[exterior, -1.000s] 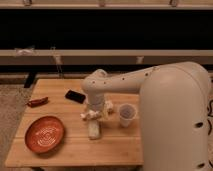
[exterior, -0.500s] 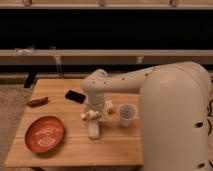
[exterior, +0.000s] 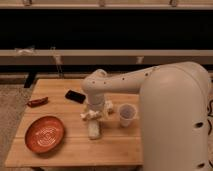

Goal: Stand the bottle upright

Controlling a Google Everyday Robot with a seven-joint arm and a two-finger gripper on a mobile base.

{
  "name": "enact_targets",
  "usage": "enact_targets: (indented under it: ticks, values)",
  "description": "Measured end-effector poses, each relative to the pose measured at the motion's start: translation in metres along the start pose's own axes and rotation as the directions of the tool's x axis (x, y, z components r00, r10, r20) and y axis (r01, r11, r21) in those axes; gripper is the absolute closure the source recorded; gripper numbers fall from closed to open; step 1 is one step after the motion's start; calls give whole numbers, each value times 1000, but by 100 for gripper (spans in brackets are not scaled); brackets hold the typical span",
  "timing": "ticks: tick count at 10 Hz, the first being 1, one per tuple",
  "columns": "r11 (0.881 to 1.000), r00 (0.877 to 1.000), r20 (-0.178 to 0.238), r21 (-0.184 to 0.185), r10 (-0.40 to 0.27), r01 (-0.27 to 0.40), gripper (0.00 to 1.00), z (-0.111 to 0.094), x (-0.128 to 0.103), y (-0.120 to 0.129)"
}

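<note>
The gripper (exterior: pixel 95 114) hangs over the far end of the bottle (exterior: pixel 94 130), whose long axis points at the front edge of the table (exterior: pixel 65 154). Whether it is holding anything I cannot tell.

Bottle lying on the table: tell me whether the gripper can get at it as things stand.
Probably yes. The gripper hangs directly over one end of the bottle, with nothing seen between them. The cup stands apart to one side, the orange plate to the other.
</note>
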Motion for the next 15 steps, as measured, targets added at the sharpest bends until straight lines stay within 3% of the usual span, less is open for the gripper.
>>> enact_targets:
  ticks: [10,12,15]
  values:
    - [1000,1000,-2,-2,2,-2,20,1,0,0]
    - [999,999,-30,-42,18,-19,20,3,3,-15]
    - [989,997,-61,-135,51,-58,20,8,8,-51]
